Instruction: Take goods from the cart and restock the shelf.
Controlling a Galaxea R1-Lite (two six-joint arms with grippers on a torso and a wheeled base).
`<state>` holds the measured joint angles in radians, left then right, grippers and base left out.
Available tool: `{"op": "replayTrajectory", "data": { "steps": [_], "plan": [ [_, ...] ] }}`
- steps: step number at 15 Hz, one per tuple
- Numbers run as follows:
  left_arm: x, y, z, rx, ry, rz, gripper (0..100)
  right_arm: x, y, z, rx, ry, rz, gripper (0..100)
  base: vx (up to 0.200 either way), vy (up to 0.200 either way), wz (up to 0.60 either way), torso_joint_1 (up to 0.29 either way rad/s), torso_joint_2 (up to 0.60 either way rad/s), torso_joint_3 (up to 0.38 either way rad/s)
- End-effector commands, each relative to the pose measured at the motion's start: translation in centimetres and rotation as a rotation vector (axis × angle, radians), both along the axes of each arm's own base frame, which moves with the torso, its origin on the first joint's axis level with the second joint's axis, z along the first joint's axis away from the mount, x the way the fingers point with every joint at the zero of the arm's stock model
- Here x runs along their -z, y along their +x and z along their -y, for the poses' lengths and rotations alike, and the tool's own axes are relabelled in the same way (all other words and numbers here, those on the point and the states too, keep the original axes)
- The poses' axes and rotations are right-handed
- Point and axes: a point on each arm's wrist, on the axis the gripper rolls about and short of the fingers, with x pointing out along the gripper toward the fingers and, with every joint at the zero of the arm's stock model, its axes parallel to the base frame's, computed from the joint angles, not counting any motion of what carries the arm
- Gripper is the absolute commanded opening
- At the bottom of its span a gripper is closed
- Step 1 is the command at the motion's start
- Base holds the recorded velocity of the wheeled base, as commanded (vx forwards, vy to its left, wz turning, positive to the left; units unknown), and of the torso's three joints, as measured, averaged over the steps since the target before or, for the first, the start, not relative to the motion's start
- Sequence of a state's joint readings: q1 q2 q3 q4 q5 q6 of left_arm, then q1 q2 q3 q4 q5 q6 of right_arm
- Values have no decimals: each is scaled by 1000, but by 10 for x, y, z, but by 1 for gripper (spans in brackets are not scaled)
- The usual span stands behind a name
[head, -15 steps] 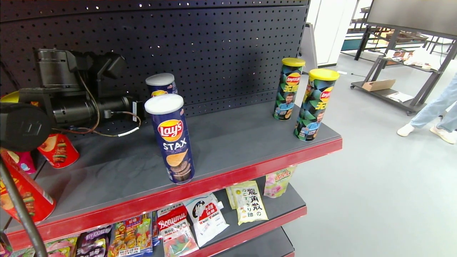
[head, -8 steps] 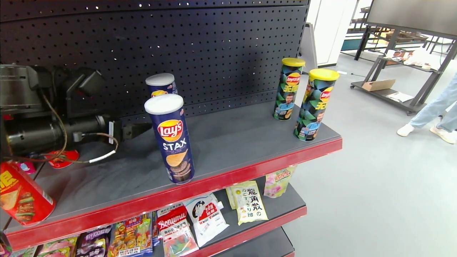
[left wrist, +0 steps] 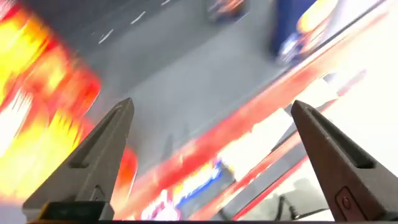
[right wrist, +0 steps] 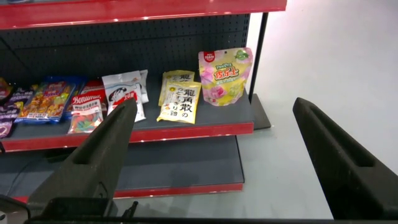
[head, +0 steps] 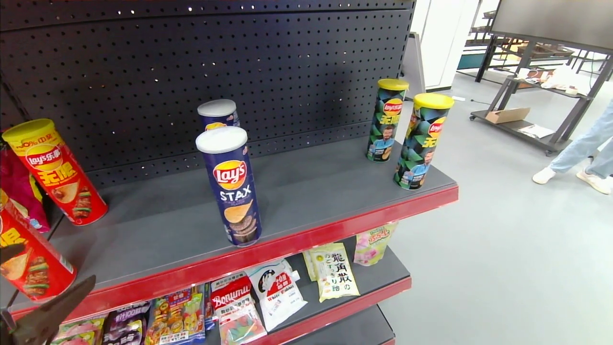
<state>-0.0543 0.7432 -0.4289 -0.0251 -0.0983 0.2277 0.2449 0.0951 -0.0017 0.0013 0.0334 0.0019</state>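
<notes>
Left gripper (left wrist: 212,107): jaws spread wide, empty, at the front left corner of the dark grey, red-edged shelf (head: 306,191), near the front red cardboard chip canister (head: 29,270). A second red canister with a yellow lid (head: 56,173) stands upright behind it. Centre: two blue white-lidded canisters (head: 230,189). Right: two green yellow-lidded canisters (head: 423,141). Right gripper (right wrist: 214,104): jaws apart, empty, facing the snack pouches (right wrist: 179,94) on the lower tier. The canisters are probably light, stiff but crushable, glossy and easily tipped, so hold them mid-body with moderate pressure.
</notes>
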Motion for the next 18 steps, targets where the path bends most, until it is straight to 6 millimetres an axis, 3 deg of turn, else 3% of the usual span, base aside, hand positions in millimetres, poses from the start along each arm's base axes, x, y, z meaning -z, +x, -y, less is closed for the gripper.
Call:
{"op": "replayTrajectory", "data": {
  "steps": [1,8,15,18],
  "plan": [
    [-4,-23,-2,-14,-8,117,100,0,0,0,-1,1,-2,100,0,0,0,0,0,0],
    [-5,-26,-2,-10,-8,145,100,0,0,0,-6,-9,1,100,0,0,0,0,0,0],
    [-3,-34,-2,-7,-10,174,100,0,0,0,-6,-8,0,100,0,0,600,4,4,4],
    [8,-42,-3,-11,-9,180,100,0,0,0,-4,-1,-2,100,0,0,400,-2,2,0]
  ]
}}
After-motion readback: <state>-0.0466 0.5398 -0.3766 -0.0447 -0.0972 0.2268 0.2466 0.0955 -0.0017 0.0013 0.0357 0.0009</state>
